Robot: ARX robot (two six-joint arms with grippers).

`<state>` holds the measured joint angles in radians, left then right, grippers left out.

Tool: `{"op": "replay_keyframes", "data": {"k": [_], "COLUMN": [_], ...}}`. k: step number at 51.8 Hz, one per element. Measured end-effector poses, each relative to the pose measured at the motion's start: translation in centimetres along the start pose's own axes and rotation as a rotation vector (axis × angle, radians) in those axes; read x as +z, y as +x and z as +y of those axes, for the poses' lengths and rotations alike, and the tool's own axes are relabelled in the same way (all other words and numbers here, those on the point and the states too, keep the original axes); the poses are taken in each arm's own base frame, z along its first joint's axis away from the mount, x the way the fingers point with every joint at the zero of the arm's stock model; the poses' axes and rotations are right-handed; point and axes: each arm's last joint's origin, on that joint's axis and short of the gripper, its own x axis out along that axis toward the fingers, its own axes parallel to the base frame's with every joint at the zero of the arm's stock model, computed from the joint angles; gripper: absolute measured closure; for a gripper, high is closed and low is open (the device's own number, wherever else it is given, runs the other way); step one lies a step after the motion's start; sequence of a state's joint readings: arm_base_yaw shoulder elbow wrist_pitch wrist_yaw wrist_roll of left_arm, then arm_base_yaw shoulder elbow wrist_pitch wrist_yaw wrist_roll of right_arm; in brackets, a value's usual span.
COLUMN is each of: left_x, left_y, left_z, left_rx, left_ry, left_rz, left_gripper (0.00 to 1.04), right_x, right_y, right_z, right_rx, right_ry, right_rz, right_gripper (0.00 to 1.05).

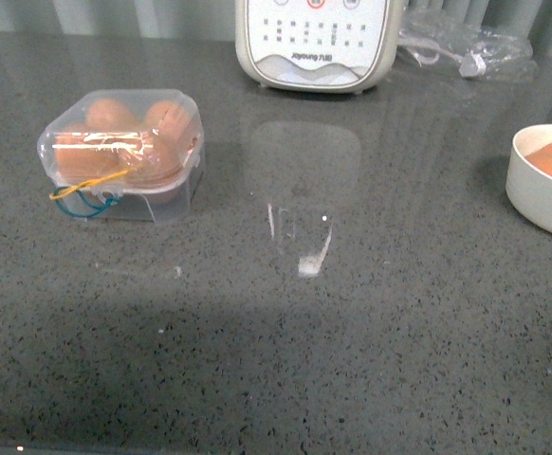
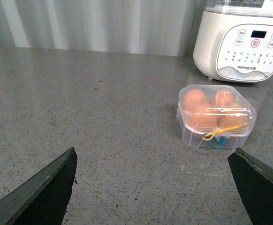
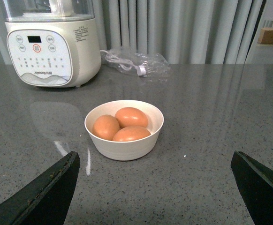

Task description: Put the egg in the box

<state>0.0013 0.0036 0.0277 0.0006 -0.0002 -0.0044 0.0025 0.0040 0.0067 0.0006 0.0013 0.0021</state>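
Both end effectors point(image 2: 155, 187) point(image 3: 155, 187) gape empty; box point(image 1: 121, 152) closed on eggs; appliance point(image 1: 316, 43) reads "Joyoung".

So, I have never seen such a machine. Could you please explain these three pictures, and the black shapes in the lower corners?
It is a robot with two arms. One camera sits on its body; the other two sit on its wrists. The black shapes are the fingers of each end effector, spread open and holding nothing: the left end effector faces the clear box, closed with eggs inside, and the right end effector faces a white bowl with three eggs. Both stand on a grey counter, apart, with a white kitchen appliance and a plastic bag behind.
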Motion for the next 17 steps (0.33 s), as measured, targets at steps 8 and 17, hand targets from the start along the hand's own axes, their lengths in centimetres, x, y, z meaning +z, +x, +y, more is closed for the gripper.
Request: {"op": "replay_keyframes", "data": {"k": [8, 17], "left_x": [0.0, 0.0], "left_y": [0.0, 0.0], "left_z": [0.0, 0.0], "left_rx": [0.0, 0.0], "left_ry": [0.0, 0.0], "left_rz": [0.0, 0.0], "left_gripper": [0.07, 0.07], "right_x": [0.0, 0.0], "right_y": [0.0, 0.0], "right_z": [0.0, 0.0], "right_rx": [0.0, 0.0], "right_ry": [0.0, 0.0], "right_rz": [0.0, 0.0], "right_gripper": [0.07, 0.07]}}
